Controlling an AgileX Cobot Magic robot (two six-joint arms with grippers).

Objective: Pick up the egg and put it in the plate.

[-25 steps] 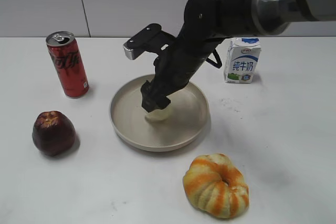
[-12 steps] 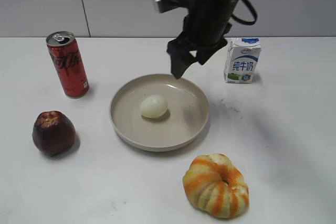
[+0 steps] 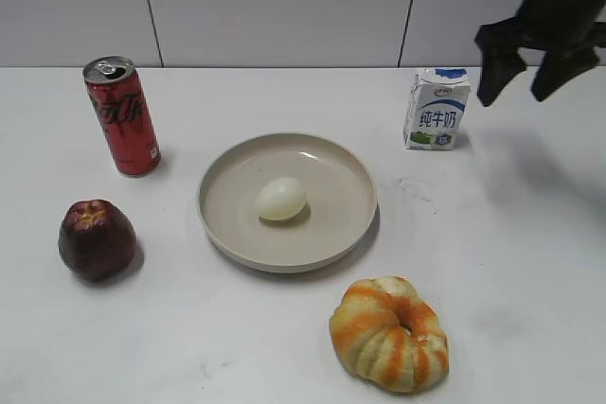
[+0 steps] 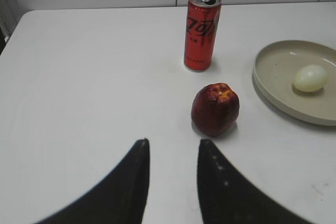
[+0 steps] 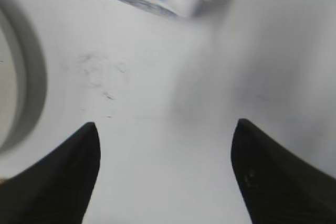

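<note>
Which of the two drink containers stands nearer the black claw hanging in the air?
The small white milk carton, right of the plate; the red can is far left.

above plate [image 3: 220,224]: open, nothing overhead
left flank: can [image 3: 122,115], apple [image 3: 96,239]
front: bread [image 3: 389,333]
right rear: carton [image 3: 436,108]
</note>
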